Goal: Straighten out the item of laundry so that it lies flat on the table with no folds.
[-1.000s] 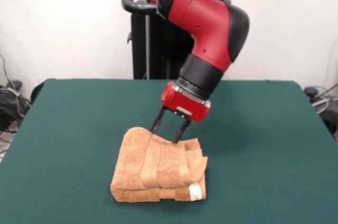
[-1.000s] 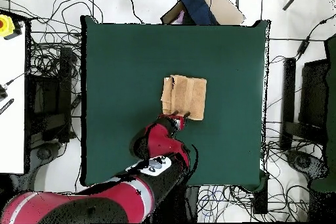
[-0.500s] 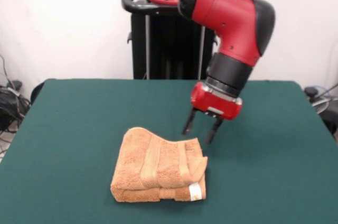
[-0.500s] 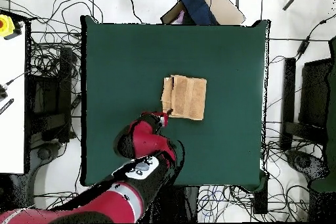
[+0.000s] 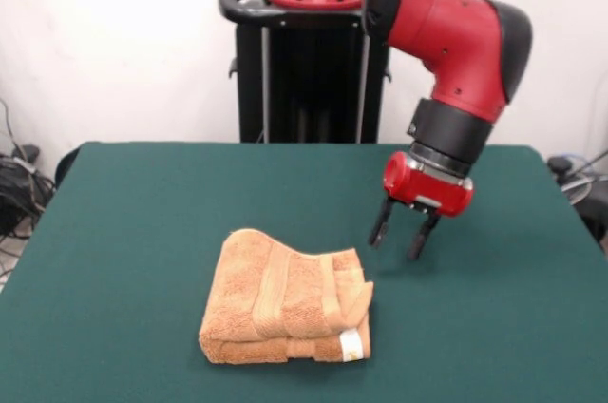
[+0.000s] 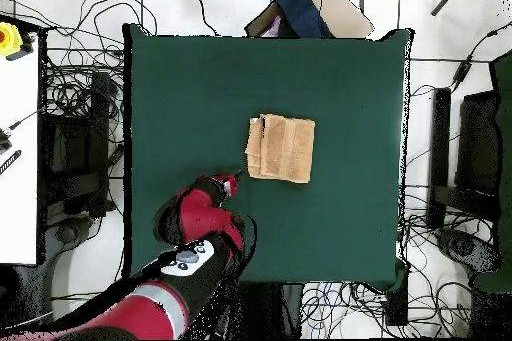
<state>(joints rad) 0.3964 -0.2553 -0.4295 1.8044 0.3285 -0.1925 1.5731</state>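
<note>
The orange-tan towel [image 5: 287, 299] lies folded in several layers near the front middle of the dark green table [image 5: 133, 232], with band stripes across its top and a small white tag [image 5: 351, 343] at its front right corner. It also shows in the overhead view [image 6: 281, 147] near the table's [image 6: 330, 87] centre. My gripper [image 5: 398, 236] hangs open and empty above the table, up and to the right of the towel, apart from it. In the overhead view the gripper [image 6: 232, 178] is just below and left of the towel.
The black pedestal [image 5: 304, 70] stands behind the table's far edge. Cables and equipment [image 6: 70, 137] lie on the floor around the table. A white surface with a yellow object [image 6: 10, 37] is at the overhead view's left edge.
My gripper has lifted off the towel's back edge and moved right in the front view, away from the towel. The towel has stayed folded in place.
</note>
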